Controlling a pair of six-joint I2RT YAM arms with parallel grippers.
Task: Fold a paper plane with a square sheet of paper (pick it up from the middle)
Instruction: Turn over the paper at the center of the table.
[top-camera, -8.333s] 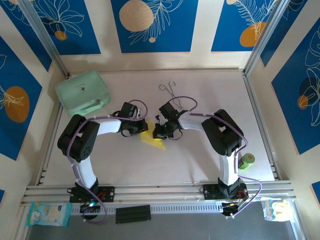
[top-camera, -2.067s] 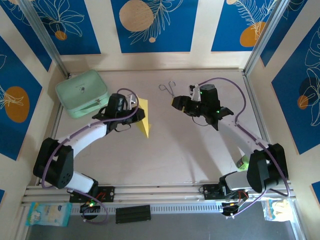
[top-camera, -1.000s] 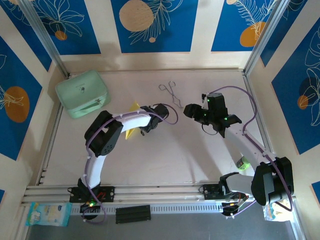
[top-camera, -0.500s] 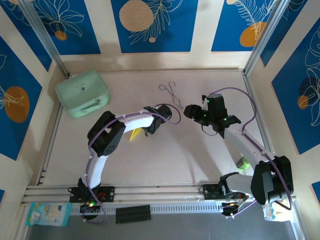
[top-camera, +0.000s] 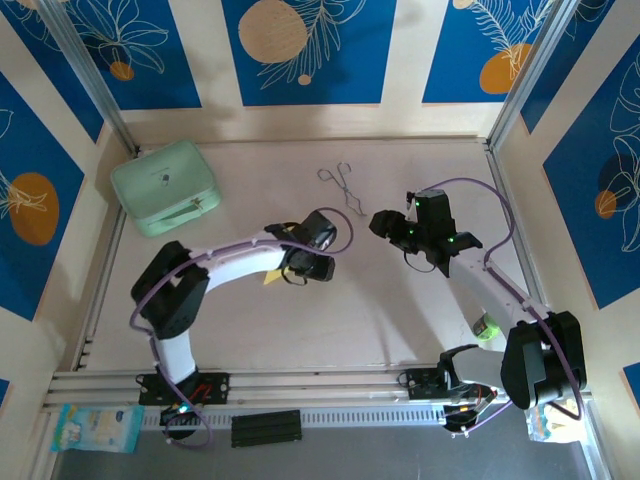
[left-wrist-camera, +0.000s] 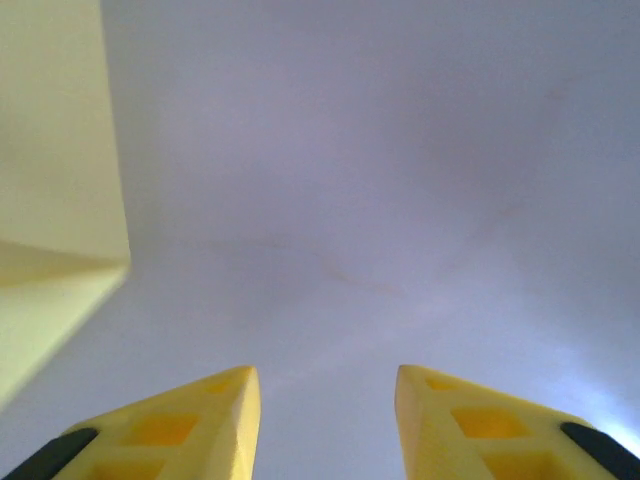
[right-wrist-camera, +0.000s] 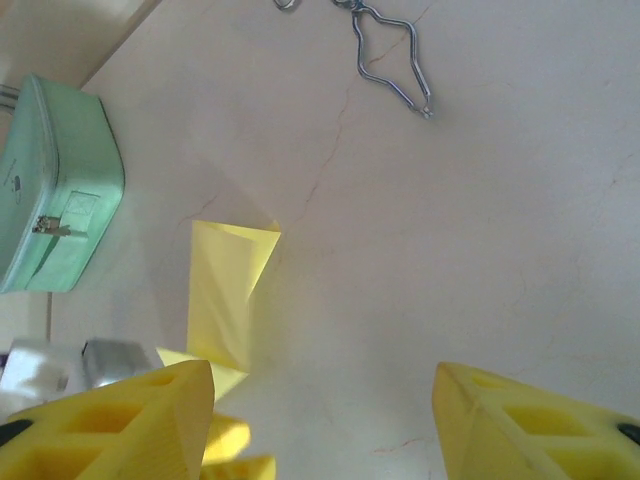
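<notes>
The paper plane (right-wrist-camera: 225, 290) is a narrow, creased yellow wedge lying on the table. In the top view my left arm covers most of the plane (top-camera: 270, 277), leaving a small yellow corner in sight. My left gripper (top-camera: 318, 266) hangs just right of it. Its jaws (left-wrist-camera: 325, 385) are open over bare table, and a pale flap of the paper (left-wrist-camera: 55, 130) shows beside the left finger. My right gripper (top-camera: 380, 221) hovers further right. It stands wide open (right-wrist-camera: 320, 390) and holds nothing.
A mint-green case (top-camera: 165, 187) sits at the back left. Thin metal tongs (top-camera: 342, 185) lie behind the grippers. A green roll (top-camera: 490, 322) rests near the right rail. The table is walled on three sides.
My left gripper has opened and let go of the folded paper, then slid a little right and toward me. Its elbow swung out to the left. The right arm has risen, moved right and opened its gripper.
</notes>
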